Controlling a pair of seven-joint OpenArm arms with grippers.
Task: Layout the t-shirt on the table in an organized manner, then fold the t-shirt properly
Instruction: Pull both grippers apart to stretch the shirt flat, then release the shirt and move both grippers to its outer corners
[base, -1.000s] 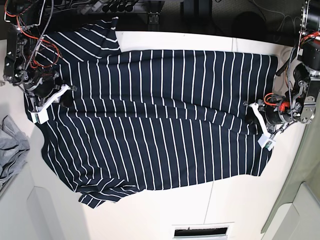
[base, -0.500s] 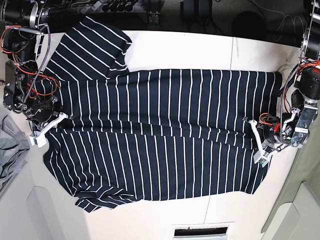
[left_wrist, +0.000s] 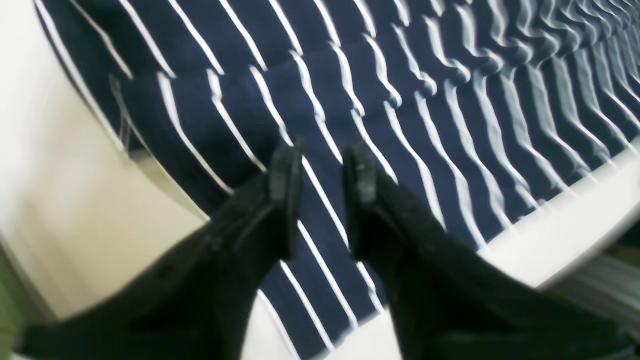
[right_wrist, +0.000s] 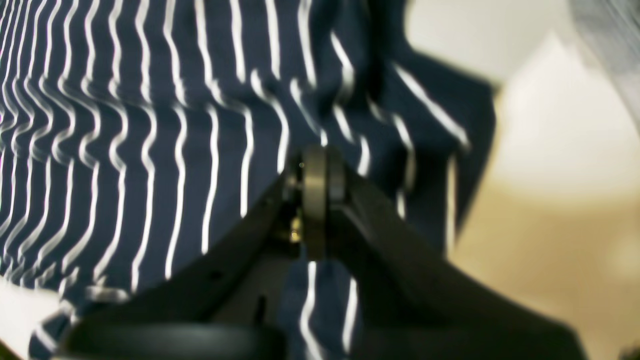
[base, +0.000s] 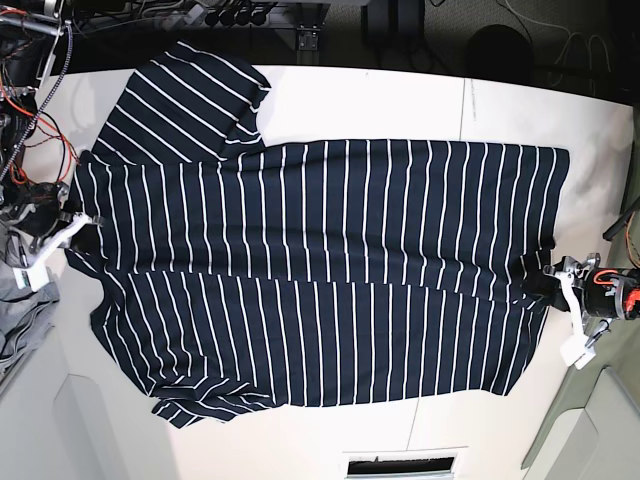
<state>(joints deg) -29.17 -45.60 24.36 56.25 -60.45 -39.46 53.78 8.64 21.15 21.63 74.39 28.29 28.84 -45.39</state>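
Note:
The dark striped t-shirt (base: 320, 270) lies spread wide and mostly flat across the white table (base: 400, 100), one sleeve fanned out at the back left. My left gripper (base: 545, 283) is at the shirt's right edge. In the left wrist view its jaws (left_wrist: 322, 167) stand open just over the striped cloth (left_wrist: 450, 100), gripping nothing. My right gripper (base: 85, 222) is at the shirt's left edge. In the right wrist view it (right_wrist: 317, 167) is shut above the shirt fabric (right_wrist: 125, 150), holding nothing.
A plain grey cloth (base: 25, 310) hangs off the table's left side. Dark cables and equipment (base: 240, 15) line the back edge. A pale grey-green panel (base: 590, 420) stands at the front right, and a slotted opening (base: 400, 463) sits at the front edge.
Both arms have moved outward, pulling the shirt wider and flatter, and the back-left sleeve has spread out. The left gripper has opened and let go of the shirt's right edge.

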